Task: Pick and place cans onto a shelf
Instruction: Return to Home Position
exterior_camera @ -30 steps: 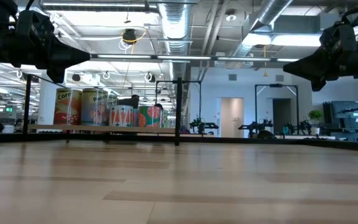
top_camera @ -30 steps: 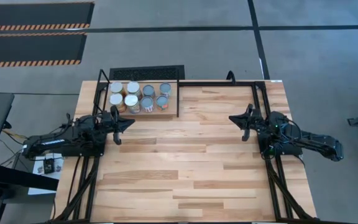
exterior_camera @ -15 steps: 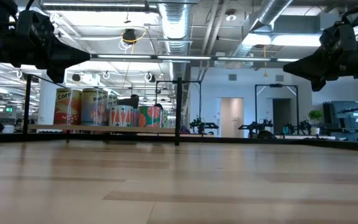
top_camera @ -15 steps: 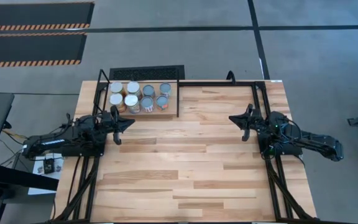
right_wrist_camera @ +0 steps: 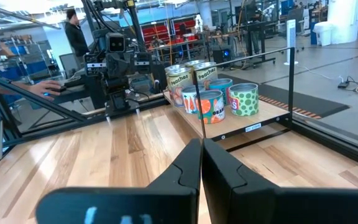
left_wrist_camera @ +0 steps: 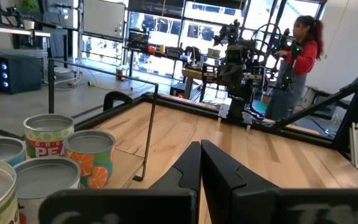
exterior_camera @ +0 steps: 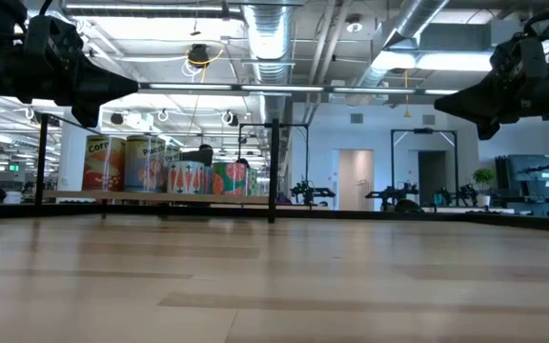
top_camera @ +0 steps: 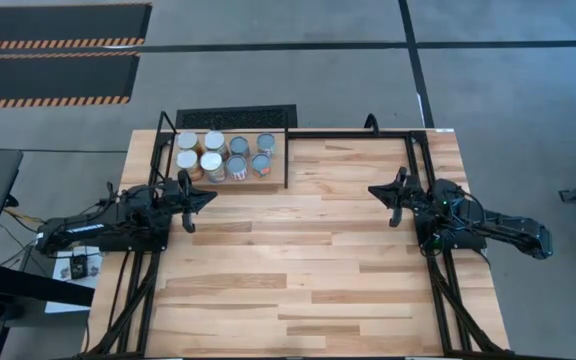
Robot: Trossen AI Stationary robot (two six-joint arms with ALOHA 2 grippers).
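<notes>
From above, eight cans [top_camera: 223, 155] stand in two rows on the shelf [top_camera: 271, 176] at the far left corner of the desk [top_camera: 298, 260]. We see no can elsewhere on the planks. The left claw [top_camera: 209, 197] hangs just in front of the shelf, and the right claw [top_camera: 373, 190] sits well apart on the opposite side. Both point inward.

At desk level, the cans [exterior_camera: 160, 164] line the shelf board [exterior_camera: 141, 197]. Both arms hang high above the desk, and neither touches anything.

Past the left claw [left_wrist_camera: 199, 163], its jaws pressed together on nothing, we read a green-peas can [left_wrist_camera: 48, 132] and an orange-printed one [left_wrist_camera: 91, 155] just beside it on the shelf.

The right claw [right_wrist_camera: 201, 163] is likewise closed and empty. Across the desk it looks at the peach cans [right_wrist_camera: 182, 78] and a green-dotted can [right_wrist_camera: 244, 99] grouped on the shelf [right_wrist_camera: 248, 126].

We judge that the placing is done and both arms are already at rest. What remains calls only for keeping each arm still, clear of the shelf frame and the cans.
</notes>
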